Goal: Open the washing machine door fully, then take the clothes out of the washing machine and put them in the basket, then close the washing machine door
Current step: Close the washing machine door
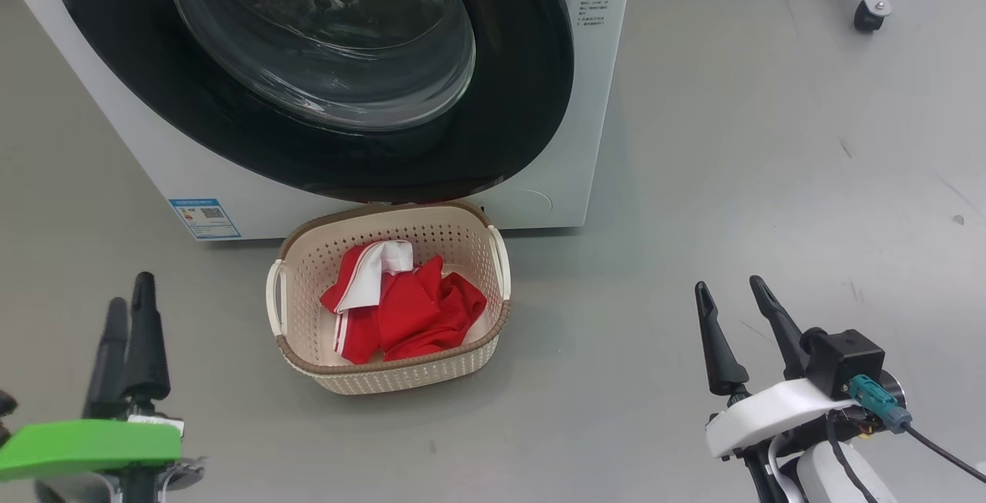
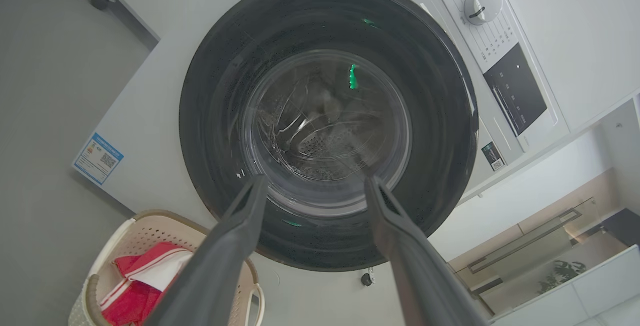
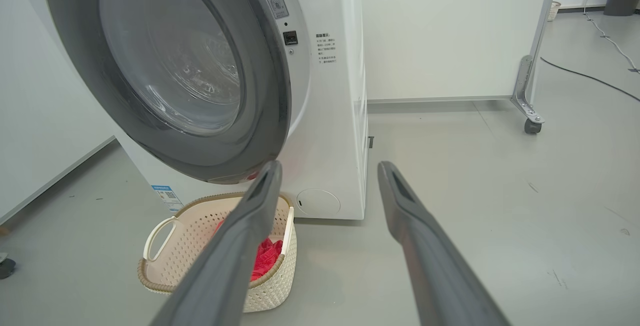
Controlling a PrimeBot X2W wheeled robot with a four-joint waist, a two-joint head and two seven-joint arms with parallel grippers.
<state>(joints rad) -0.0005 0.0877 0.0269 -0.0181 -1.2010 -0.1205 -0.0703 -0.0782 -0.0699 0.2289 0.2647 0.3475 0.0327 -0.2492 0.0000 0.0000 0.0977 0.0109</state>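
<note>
One washing machine (image 1: 585,141) stands with its one washing machine door (image 1: 524,102) ajar, and at 6 o'clock below it one basket (image 1: 393,368) sits on the floor (image 1: 770,179) holding the clothes (image 1: 416,310), a single red heap with white trim whose pieces I cannot count. One blue label (image 1: 205,218) at 10 o'clock from the basket and one block of small print (image 1: 592,8) at 3 o'clock from the door are too small to read. The left end effector (image 1: 131,291) at 8 o'clock from the basket and the right end effector (image 1: 727,283) at 4 o'clock both gape wide and empty.
</note>
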